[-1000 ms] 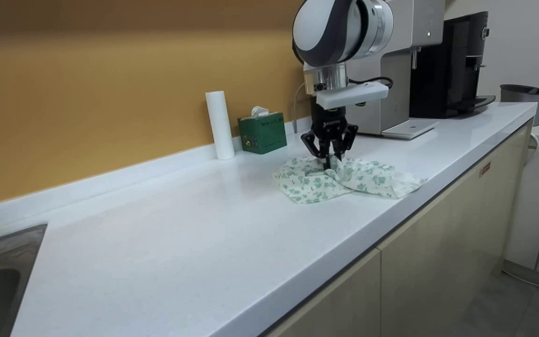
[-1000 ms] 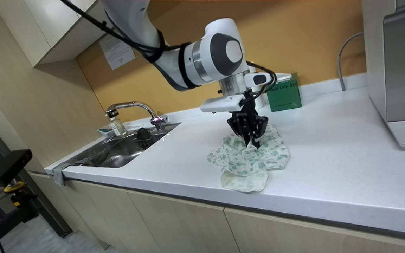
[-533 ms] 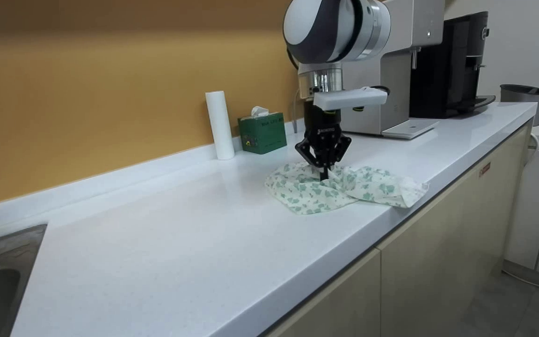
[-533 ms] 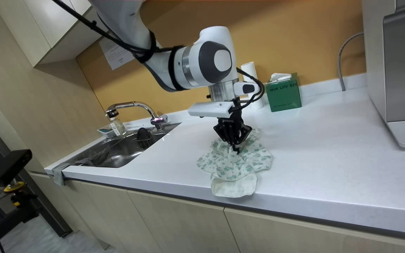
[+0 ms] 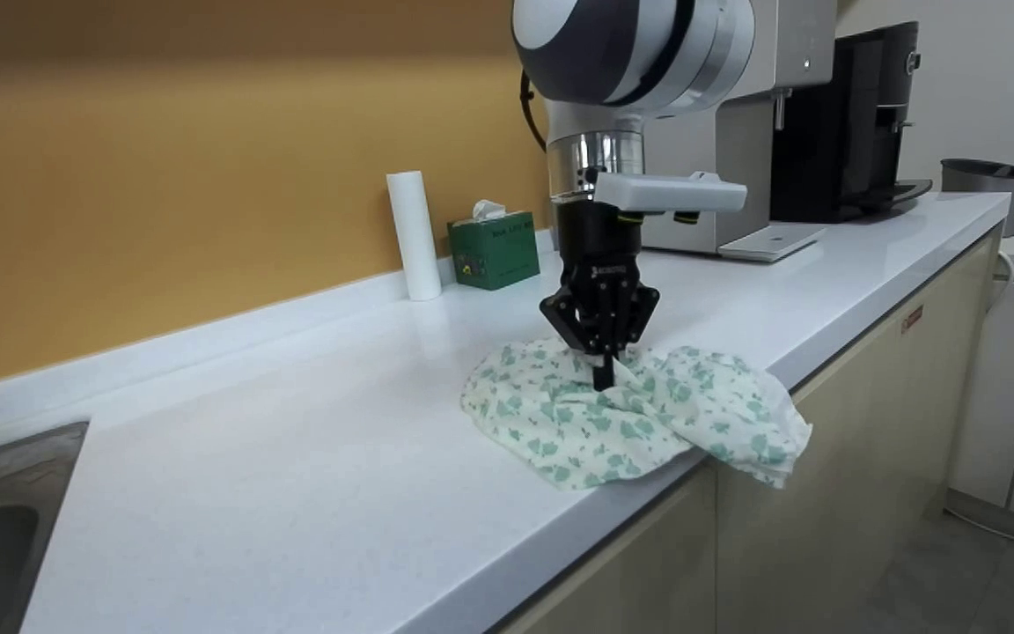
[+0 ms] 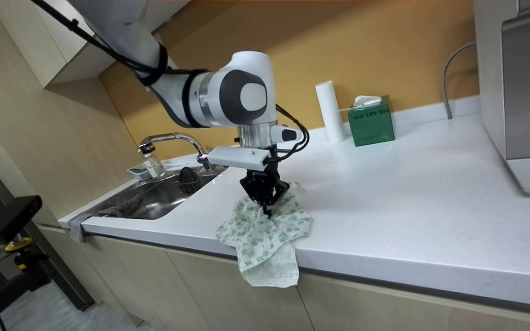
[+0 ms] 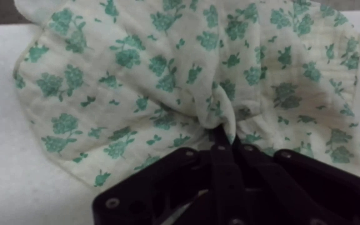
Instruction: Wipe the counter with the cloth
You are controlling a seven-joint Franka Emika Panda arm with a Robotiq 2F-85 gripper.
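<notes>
A white cloth with green flower print point(image 5: 560, 423) lies spread and bunched on the white counter point(image 5: 278, 458). It shows in both exterior views point(image 6: 265, 241), with one end hanging over the counter's front edge. My gripper point(image 5: 606, 374) points down at the cloth's middle, low over the counter. In the wrist view my gripper point(image 7: 228, 136) is shut on a pinched fold of the cloth point(image 7: 130, 87), which rises between the fingers. The fingertips are partly hidden by the fold. The counter also shows in an exterior view point(image 6: 421, 207).
A paper roll point(image 5: 415, 238) and a green tissue box point(image 5: 494, 251) stand by the back wall. A silver machine point(image 6: 522, 101) stands on the counter, with a black machine point(image 5: 841, 132) beyond it. A sink point(image 6: 166, 202) with a faucet point(image 6: 177, 136) lies at the opposite end.
My gripper has dragged the cloth along the counter toward the sink and the front edge. The cloth's near end, on the counter a second ago, now hangs over the edge. The grip has just shut.
</notes>
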